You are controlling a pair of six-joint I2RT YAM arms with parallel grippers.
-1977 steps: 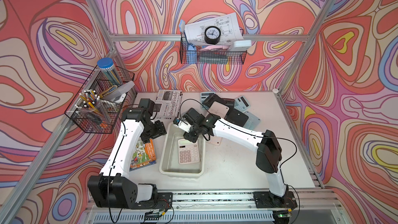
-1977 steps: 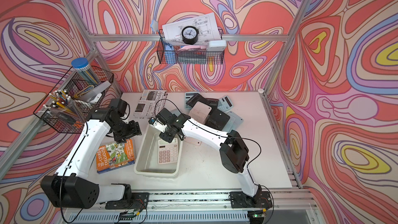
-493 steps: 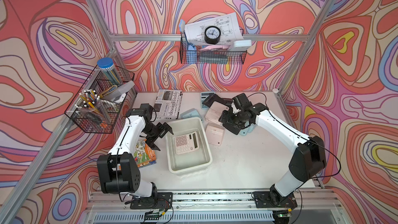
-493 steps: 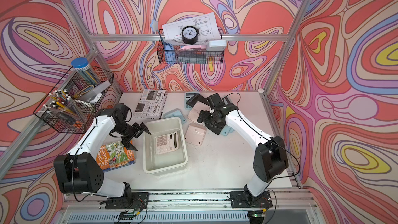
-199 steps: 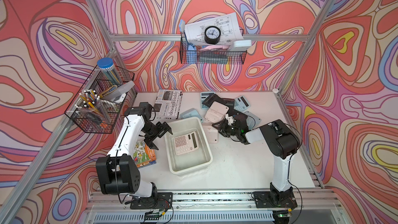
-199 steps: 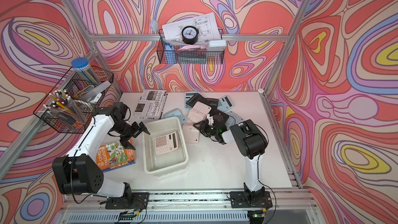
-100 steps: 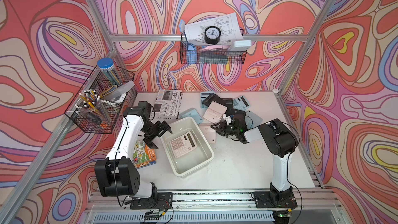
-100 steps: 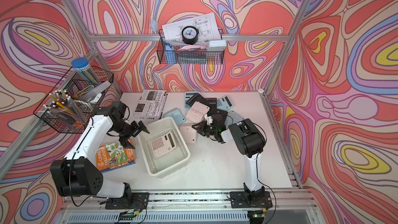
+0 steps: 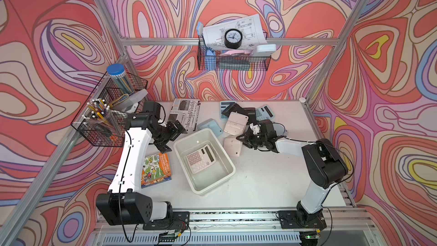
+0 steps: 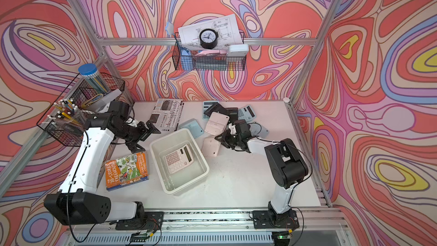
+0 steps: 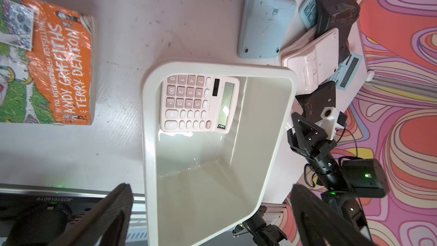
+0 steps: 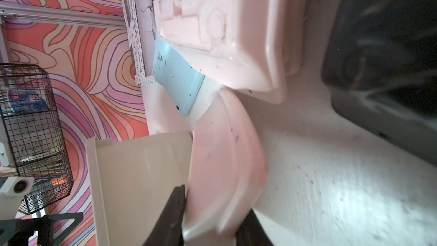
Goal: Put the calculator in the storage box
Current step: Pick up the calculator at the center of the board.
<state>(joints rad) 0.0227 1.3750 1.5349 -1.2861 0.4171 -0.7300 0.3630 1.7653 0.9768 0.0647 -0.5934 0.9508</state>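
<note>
One calculator [image 9: 201,159]: lying in the storage box [image 9: 214,176]
Right claw [image 9: 240,139]: clamping the next calculator [image 9: 232,147], beside it
Left claw [image 9: 172,137]: hanging wide open

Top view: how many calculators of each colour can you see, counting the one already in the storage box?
pink calculator: 3
blue calculator: 4, one of them partly hidden
black calculator: 2, overlapping in the pile
Total: 9
</note>
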